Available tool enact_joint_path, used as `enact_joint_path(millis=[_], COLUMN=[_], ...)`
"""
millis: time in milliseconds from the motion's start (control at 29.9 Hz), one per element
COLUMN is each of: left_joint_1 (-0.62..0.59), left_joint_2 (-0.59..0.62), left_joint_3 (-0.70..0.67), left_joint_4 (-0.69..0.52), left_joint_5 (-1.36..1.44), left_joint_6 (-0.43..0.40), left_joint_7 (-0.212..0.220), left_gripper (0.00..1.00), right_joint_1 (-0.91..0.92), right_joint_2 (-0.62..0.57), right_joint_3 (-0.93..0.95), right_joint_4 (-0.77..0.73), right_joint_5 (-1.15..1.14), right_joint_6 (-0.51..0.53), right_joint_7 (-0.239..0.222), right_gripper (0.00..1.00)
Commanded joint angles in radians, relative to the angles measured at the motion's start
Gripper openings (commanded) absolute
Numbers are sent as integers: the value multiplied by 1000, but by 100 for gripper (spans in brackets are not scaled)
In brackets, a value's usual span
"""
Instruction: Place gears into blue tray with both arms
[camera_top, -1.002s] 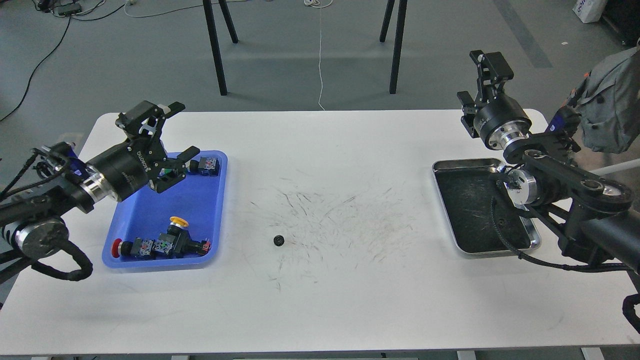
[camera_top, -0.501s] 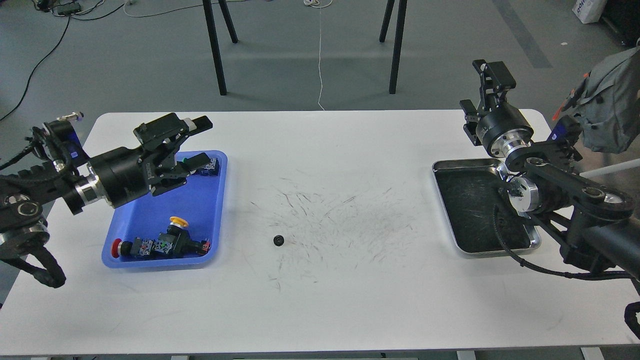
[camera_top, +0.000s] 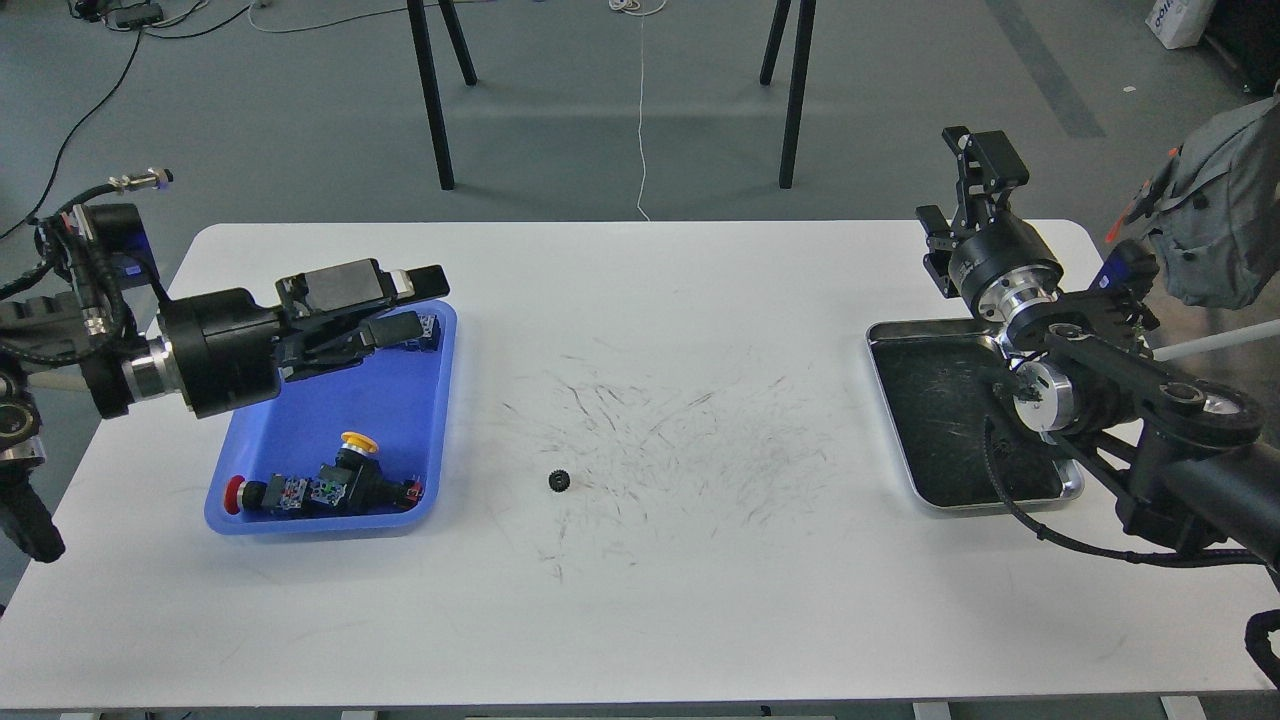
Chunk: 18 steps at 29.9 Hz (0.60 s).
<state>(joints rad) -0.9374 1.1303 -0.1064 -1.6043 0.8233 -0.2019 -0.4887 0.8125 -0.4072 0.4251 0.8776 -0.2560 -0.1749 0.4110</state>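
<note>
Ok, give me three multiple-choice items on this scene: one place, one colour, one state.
1. Where is the gear?
A. in the blue tray
B. on the bare table
C. in the metal tray

2. What colour is the tray holding the switches?
A. blue
B. red
C. green

3. How is the left gripper?
A. shut on the gear
B. open, holding nothing
C. out of view

Key: 1 B, it lies on the table between both trays. 2 A, its rim is bright blue. 3 B, its fingers stand apart over the tray's far end.
</note>
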Motion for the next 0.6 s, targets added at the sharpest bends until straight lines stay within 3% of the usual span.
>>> enact_joint_path(millis=[0, 301, 568], left_joint_1=[-12, -5, -34], left_joint_2=[29, 51, 17], left_joint_3=[-1, 4, 4], left_joint_4=[-3, -49, -69], left_joint_5=[2, 51, 489], left_joint_6=[64, 13, -10], left_joint_7=[0, 0, 0], left_gripper=[100, 100, 100], right_joint_1=[-1, -24, -65], right_joint_2=[-4, -4, -7], right_joint_3=[6, 20, 46], right_joint_4=[0, 0, 1], right_joint_5=[0, 0, 1], right_joint_6=[0, 0, 0], right_joint_7=[0, 3, 9], right_gripper=[96, 96, 96])
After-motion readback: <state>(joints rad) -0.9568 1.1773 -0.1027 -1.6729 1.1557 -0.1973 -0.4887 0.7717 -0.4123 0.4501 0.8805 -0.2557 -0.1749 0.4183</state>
